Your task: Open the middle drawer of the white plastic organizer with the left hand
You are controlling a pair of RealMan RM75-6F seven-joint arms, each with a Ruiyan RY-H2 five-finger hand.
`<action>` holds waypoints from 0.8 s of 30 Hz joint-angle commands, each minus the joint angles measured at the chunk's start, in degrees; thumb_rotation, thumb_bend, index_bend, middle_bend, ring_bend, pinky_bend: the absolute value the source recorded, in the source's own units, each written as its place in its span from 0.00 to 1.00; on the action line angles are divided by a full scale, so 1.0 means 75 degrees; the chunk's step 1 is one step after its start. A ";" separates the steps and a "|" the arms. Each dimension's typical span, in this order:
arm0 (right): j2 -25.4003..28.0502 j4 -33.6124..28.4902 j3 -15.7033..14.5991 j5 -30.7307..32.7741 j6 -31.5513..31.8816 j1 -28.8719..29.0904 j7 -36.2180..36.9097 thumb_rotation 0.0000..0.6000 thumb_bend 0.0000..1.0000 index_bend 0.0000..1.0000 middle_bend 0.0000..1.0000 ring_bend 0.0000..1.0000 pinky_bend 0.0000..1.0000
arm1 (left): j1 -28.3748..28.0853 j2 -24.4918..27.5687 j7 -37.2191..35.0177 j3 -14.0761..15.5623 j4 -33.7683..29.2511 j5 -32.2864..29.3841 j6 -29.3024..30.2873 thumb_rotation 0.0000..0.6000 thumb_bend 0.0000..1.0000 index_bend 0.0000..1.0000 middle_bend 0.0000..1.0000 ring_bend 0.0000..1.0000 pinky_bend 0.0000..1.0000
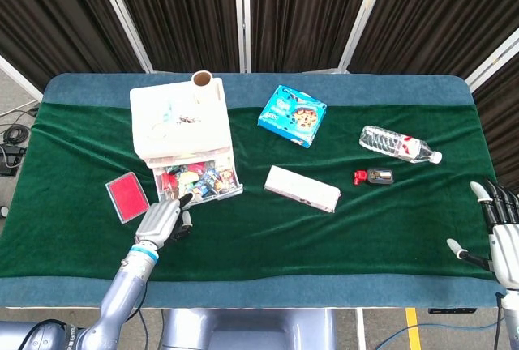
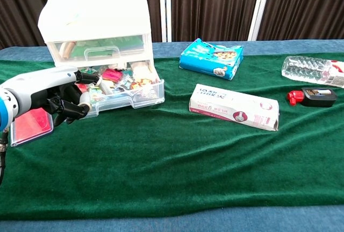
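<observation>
water bottle [image 2: 316, 71] cut by chest view's right edge | right hand [image 1: 503, 232] clipped at head view's edge | drawer [image 2: 122, 92] contents too jumbled to name

open drawer [image 2: 121, 93] juts onto cloth; red case [image 2: 31, 123] beside left hand [image 2: 45, 92].

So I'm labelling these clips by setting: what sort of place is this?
Probably a robot test or data-collection booth, not a home: a table under green cloth, dark curtains behind it, and assorted props such as a white organizer and water bottle.
</observation>
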 commanded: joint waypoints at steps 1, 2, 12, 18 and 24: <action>0.0003 -0.0007 -0.0003 0.0004 -0.0010 0.0001 -0.0008 1.00 0.03 0.03 0.00 0.00 0.00 | 0.0012 0.0029 -0.0022 0.0027 -0.0018 0.0055 -0.0011 1.00 1.00 0.27 0.83 0.69 0.69; 0.0005 -0.0008 0.0001 0.0012 -0.0006 -0.0002 -0.0002 1.00 0.03 0.03 0.00 0.00 0.00 | 0.0021 0.0041 -0.0034 0.0043 -0.0023 0.0083 -0.0012 1.00 1.00 0.27 0.83 0.69 0.69; 0.0009 -0.0015 0.0005 0.0030 -0.0018 -0.0004 0.0000 1.00 0.03 0.02 0.00 0.00 0.00 | 0.0031 0.0080 -0.0099 0.0056 0.0040 0.0098 -0.0062 1.00 1.00 0.22 0.83 0.69 0.69; 0.0007 -0.0012 0.0005 0.0025 -0.0021 -0.0001 -0.0009 1.00 0.03 0.02 0.00 0.00 0.00 | 0.0059 0.0101 -0.0254 0.0038 0.0084 0.0286 -0.0091 1.00 0.88 0.00 0.83 0.69 0.69; 0.0013 -0.0012 0.0008 0.0027 -0.0014 -0.0006 -0.0005 1.00 0.03 0.02 0.00 0.00 0.00 | 0.0118 0.0143 -0.0389 0.0046 0.0043 0.0460 -0.0075 1.00 0.84 0.00 0.83 0.69 0.69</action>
